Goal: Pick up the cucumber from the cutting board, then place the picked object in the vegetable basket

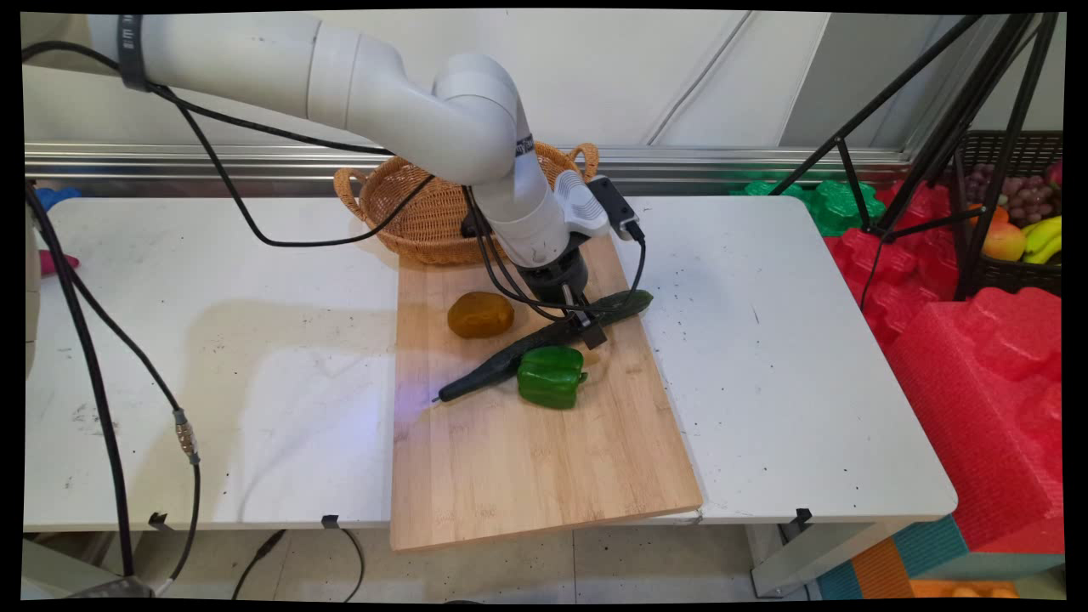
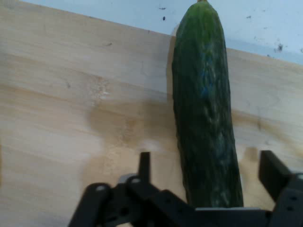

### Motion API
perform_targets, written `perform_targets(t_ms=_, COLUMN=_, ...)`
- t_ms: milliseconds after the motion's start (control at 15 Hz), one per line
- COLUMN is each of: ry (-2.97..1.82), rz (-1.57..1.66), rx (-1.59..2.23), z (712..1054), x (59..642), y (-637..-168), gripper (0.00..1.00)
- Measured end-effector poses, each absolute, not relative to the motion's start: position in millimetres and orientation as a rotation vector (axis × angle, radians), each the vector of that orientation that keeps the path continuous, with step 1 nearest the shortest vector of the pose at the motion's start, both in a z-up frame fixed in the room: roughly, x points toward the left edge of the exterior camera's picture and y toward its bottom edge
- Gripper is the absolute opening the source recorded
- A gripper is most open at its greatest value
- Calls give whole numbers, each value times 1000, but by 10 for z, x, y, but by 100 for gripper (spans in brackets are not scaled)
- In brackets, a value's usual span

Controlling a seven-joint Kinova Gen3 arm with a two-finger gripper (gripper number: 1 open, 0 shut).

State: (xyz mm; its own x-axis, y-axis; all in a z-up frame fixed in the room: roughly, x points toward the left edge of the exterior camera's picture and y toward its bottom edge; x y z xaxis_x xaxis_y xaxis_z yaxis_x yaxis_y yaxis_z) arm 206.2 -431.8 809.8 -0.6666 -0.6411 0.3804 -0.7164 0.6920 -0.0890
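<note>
A white table (image 1: 212, 357) carries one wooden cutting board (image 1: 527, 459) that runs from the basket at the far side to just past the table's near edge. On the table's far left lie one blue object (image 1: 55, 197) and one pink object (image 1: 58, 262), both partly cut off and too little seen to name. One wicker basket (image 1: 425, 217) with two handles stands at the board's far end, partly behind the white arm (image 1: 382, 93).

Three vegetables lie on the board. One brownish-yellow potato-like item (image 1: 481, 314) sits on the board's far left part, apart from the others. One long dark cucumber (image 1: 510, 361) lies diagonally across the board, its thin end pointing near-left and its thick end reaching the board's right edge. One green bell pepper (image 1: 552, 376) lies just beside the cucumber on its near side, touching or almost touching it.

The black gripper (image 1: 585, 327) is down over the cucumber's middle. In the hand view the gripper (image 2: 208, 170) is released, its two fingers (image 2: 272, 172) standing spread on either side of the cucumber (image 2: 204, 104) with board visible between each finger and the skin.

To the right of the table, one black tripod (image 1: 935, 127) stands over red foam blocks (image 1: 977, 374) and green foam pieces (image 1: 837, 204). One dark crate (image 1: 1016, 212) at the far right holds grapes, bananas and other fruit.
</note>
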Motion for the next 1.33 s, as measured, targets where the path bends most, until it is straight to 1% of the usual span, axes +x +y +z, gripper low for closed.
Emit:
perform_targets(t_ms=67, ry=-2582, rz=333, rx=1074, z=8083, x=2047, y=-4327, gripper=0)
perform_targets(t_ms=400, ry=-2575, rz=360, rx=1071, z=8109, x=2012, y=-4336, gripper=0)
perform_targets(t_ms=733, ry=-2567, rz=392, rx=1037, z=8346, x=2056, y=-4253, gripper=0)
perform_targets(t_ms=867, ry=-2557, rz=401, rx=1024, z=8496, x=2095, y=-4205, gripper=0)
perform_targets(t_ms=1267, ry=-2500, rz=442, rx=991, z=9230, x=2403, y=-4060, gripper=0)
perform_targets(t_ms=1333, ry=-2491, rz=450, rx=994, z=9311, x=2451, y=-4057, gripper=0)
